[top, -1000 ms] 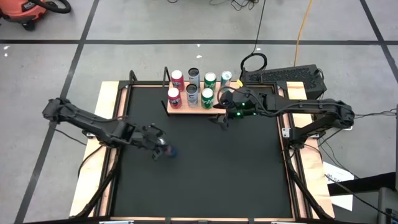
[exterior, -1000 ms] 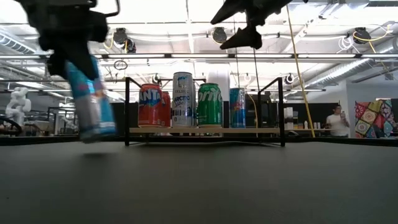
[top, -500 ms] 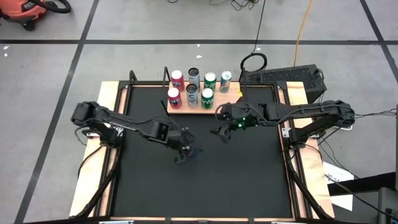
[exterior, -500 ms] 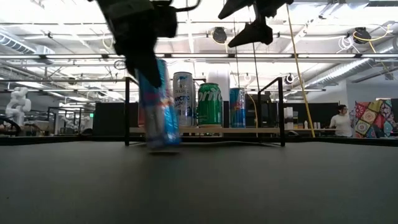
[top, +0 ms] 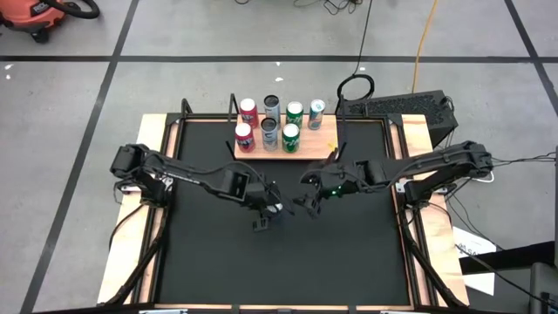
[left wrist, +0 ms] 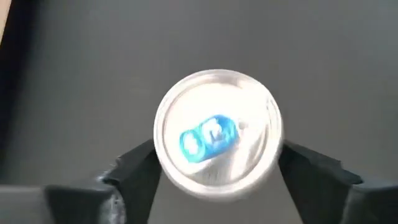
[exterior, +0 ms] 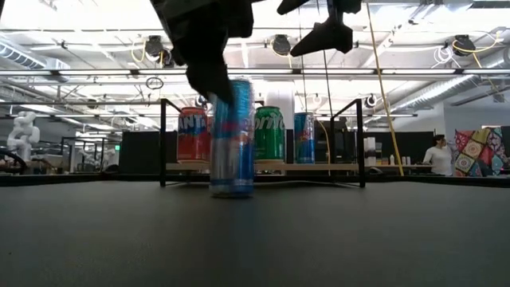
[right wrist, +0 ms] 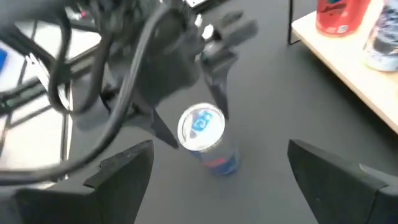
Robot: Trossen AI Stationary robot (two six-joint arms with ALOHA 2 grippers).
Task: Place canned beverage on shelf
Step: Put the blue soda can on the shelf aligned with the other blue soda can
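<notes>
1. Left pincer (left wrist: pixel 217 171) straddles the blue can (exterior: pixel 232 135), fingers spread just clear, leaving it upright mid-counter (top: pixel 349 262) for handover.
2. Right pincer (right wrist: pixel 217 174) hovers near, spread wide.
3. Shelf (top: pixel 314 150) stands well beyond.

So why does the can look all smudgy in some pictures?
Left wrist view: the blue can's shiny top is smeared and soft. Right wrist view: the can and the left tool over it are streaked. Low view: the can is sharper, bright ceiling lights glare behind, and the dark arm blurs.
</notes>
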